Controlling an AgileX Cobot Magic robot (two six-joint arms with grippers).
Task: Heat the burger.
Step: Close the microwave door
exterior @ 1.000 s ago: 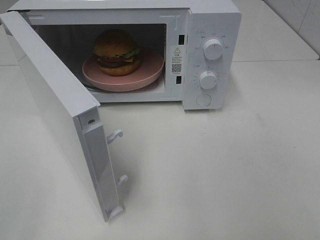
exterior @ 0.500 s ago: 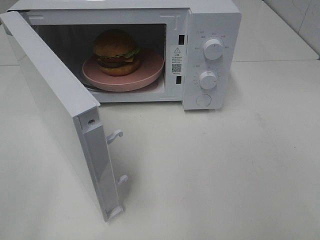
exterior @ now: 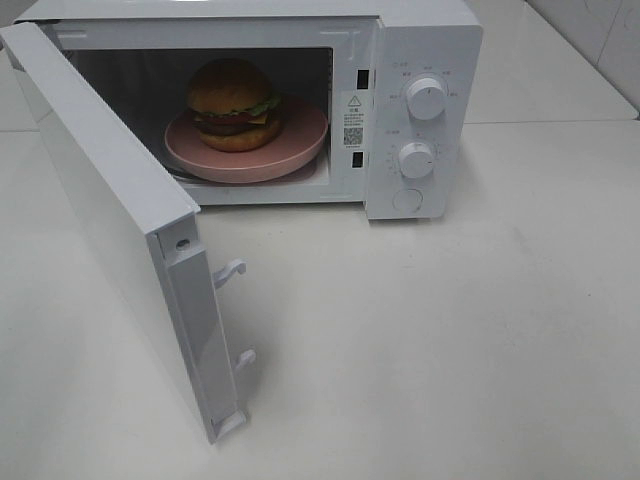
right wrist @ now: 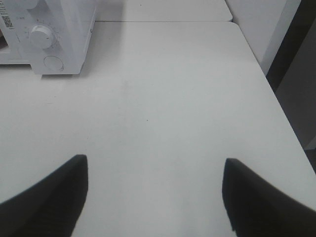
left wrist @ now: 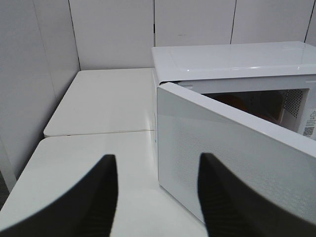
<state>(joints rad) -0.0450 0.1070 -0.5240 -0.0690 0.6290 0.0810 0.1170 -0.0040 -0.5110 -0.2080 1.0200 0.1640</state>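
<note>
The burger [exterior: 233, 100], with a golden-brown bun, sits on a round pink plate [exterior: 300, 150] inside the white microwave [exterior: 425, 40]. The microwave door [exterior: 100, 190] stands wide open, swung out to the left. Neither gripper shows in the high view. In the left wrist view my left gripper [left wrist: 157, 158] is open with nothing between its fingers, just outside the door's [left wrist: 237, 163] outer face. My right gripper [right wrist: 154, 160] is open and empty over bare table, to the right of the microwave's control panel [right wrist: 54, 34].
Two white knobs [exterior: 426, 98] and a round button [exterior: 407, 200] are on the microwave's right panel. Two latch hooks [exterior: 230, 270] stick out of the door's free edge. The white table [exterior: 450, 340] ends at an edge on the right [right wrist: 276, 98]. Walls stand behind.
</note>
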